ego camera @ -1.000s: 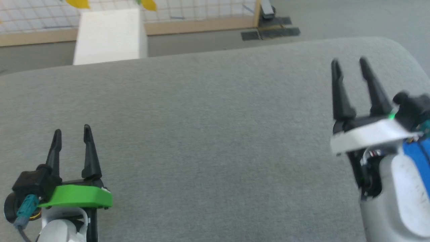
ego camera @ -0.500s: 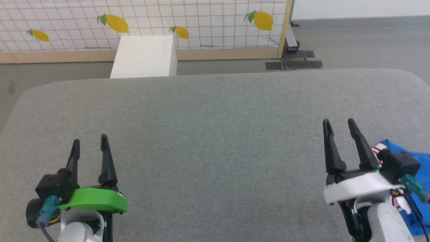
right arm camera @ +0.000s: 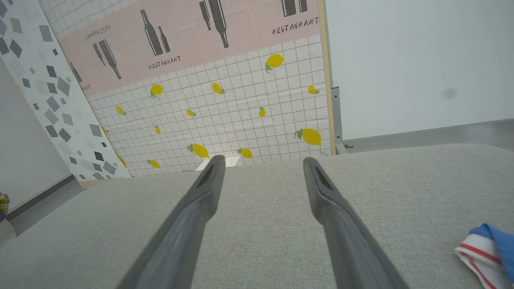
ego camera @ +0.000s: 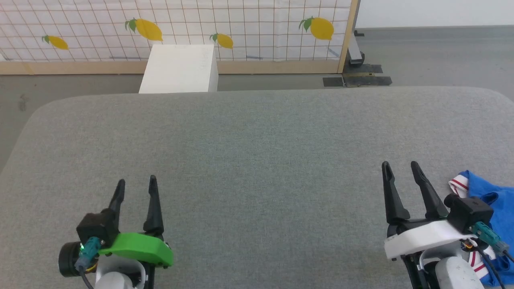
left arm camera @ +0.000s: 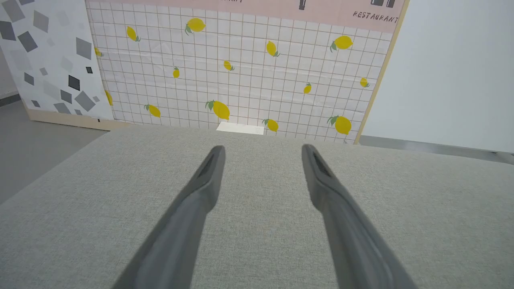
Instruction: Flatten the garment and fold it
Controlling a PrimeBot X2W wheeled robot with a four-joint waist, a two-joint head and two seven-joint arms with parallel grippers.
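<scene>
Lemon-tiled partition (ego camera: pixel 241 28), grey floor (ego camera: pixel 441 52)

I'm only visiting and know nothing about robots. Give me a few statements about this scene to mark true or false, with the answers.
1. The garment lies bunched up at the near right of the grey surface. True.
2. The right end effector is shut on the garment. False: its fingers stand apart with nothing between them.
3. The left end effector is open and empty. True.
4. The garment is spread flat in the middle of the surface. False: the middle is bare grey fabric.
5. A white box stands beyond the surface, in front of a lemon-patterned screen. True.
</scene>
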